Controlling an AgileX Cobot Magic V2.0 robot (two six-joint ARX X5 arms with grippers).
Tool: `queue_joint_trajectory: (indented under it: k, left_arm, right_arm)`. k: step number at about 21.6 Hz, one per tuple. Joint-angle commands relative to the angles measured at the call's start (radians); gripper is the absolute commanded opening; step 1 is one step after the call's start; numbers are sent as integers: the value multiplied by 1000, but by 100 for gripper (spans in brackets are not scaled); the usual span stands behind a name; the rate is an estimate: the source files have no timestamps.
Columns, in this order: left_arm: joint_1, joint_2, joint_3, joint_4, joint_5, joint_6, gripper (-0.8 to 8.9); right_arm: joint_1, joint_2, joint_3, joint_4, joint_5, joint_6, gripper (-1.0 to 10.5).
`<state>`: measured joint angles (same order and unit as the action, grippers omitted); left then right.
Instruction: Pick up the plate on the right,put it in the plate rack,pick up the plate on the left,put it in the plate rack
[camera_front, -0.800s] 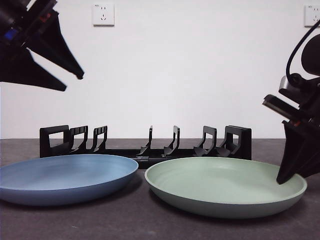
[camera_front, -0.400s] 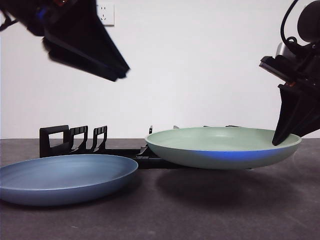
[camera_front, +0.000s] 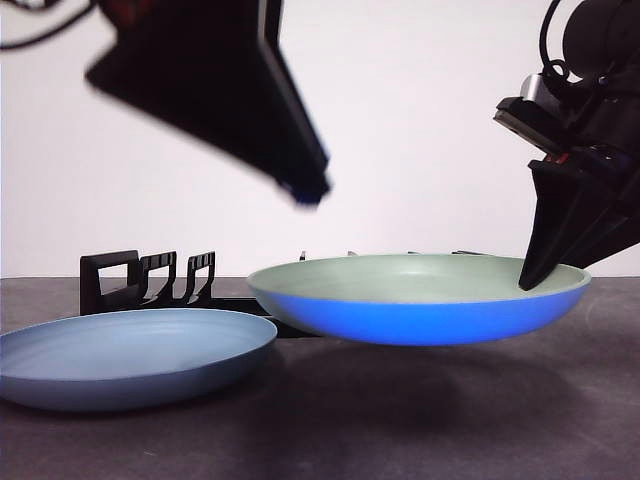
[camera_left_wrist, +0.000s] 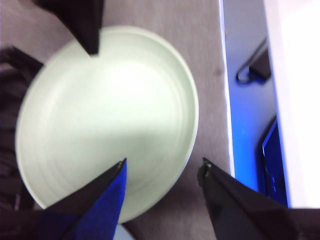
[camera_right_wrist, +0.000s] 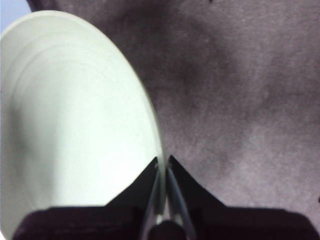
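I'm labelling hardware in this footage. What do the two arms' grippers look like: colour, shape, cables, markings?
Both are black. The right gripper has long wedge-shaped fingers tapering to points, a silver-grey block above, a small red spot and a looping black cable. The left gripper shows the same pointed triangular fingers, one tinged blue.

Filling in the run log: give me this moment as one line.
right gripper: shut on green plate rim, plate off table | left gripper: open, above it | blue plate: on table | plate rack: holds nothing visible
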<state>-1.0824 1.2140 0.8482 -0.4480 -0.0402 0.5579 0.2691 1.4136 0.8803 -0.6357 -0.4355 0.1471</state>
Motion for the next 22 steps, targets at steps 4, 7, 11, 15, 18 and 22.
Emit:
queue_joint_trajectory:
  k: [4, 7, 11, 15, 18, 22]
  left_arm:
    - [1, 87, -2, -13, 16, 26, 244]
    - [2, 139, -2, 11, 17, 51, 244]
    - [2, 210, -2, 79, 16, 97, 169]
    - [0, 220, -2, 134, 18, 136, -9]
    - [-2, 220, -2, 138, 19, 145, -9]
    - [-18, 220, -2, 139, 16, 145, -9]
  right_arm:
    - [2, 2, 5, -1, -10, -7, -12]
    - [2, 2, 5, -2, -12, -7, -12]
    - [2, 2, 5, -1, -12, -8, -12]
    - [2, 2, 5, -1, -12, -8, -12]
    - [2, 2, 5, -1, -11, -8, -12]
    - [0, 2, 7, 12, -8, -7, 17]
